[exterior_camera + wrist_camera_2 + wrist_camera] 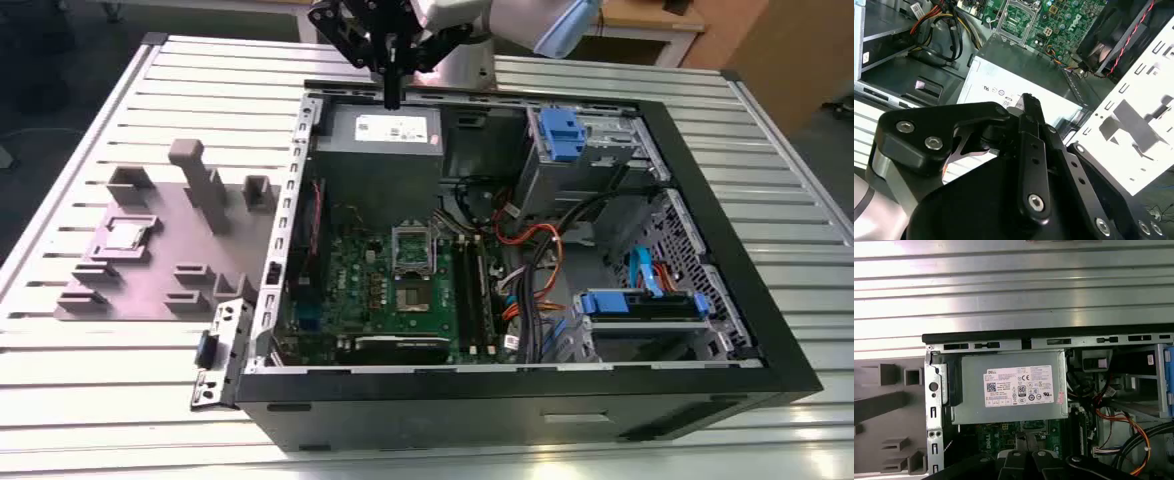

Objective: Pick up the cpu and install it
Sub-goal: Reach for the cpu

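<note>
- Hovering my black gripper (391, 98) above the grey metal power supply box (378, 150) in the open black computer case (534, 410), I see its fingers pressed together, holding nothing.
- I find the small square silver-lidded cpu (127, 235) lying on the grey-purple plastic fixture plate (140, 285), outside the case on the exterior view's left, well apart from the gripper.

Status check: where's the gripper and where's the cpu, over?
Gripper, jaws shut, empty, over grey metal power supply box. Small square silver-lidded cpu sits on grey-purple plastic fixture plate, untouched. Metal case wall stands between them.
</note>
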`<state>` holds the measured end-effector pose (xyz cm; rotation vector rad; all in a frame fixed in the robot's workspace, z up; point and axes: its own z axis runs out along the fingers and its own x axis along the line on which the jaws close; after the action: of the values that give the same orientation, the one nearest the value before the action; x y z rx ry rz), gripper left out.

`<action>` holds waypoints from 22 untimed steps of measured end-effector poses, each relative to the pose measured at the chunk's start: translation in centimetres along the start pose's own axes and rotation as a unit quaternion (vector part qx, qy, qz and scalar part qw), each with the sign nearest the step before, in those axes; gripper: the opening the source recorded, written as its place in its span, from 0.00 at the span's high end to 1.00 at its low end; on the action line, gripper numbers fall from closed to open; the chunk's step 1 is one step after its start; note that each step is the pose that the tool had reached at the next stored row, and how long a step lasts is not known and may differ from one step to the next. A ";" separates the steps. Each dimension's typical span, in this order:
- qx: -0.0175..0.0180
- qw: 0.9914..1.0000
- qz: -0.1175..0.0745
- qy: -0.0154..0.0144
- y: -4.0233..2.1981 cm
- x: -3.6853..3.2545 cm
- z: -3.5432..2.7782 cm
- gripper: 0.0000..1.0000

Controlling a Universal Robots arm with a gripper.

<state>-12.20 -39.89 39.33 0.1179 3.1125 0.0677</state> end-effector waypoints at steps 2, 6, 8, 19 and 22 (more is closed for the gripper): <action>0.000 1.000 0.000 0.000 0.00 0.00 0.00 0.89; 0.000 1.000 0.000 0.000 0.00 0.05 -0.01 0.89; 0.000 1.000 0.000 0.000 -0.01 0.12 -0.01 0.89; 0.000 1.000 0.000 0.000 -0.04 0.52 -0.01 0.89; 0.000 1.000 0.000 0.000 -0.06 0.75 -0.01 0.89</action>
<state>-12.95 -39.89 39.32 0.1179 3.1125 0.0676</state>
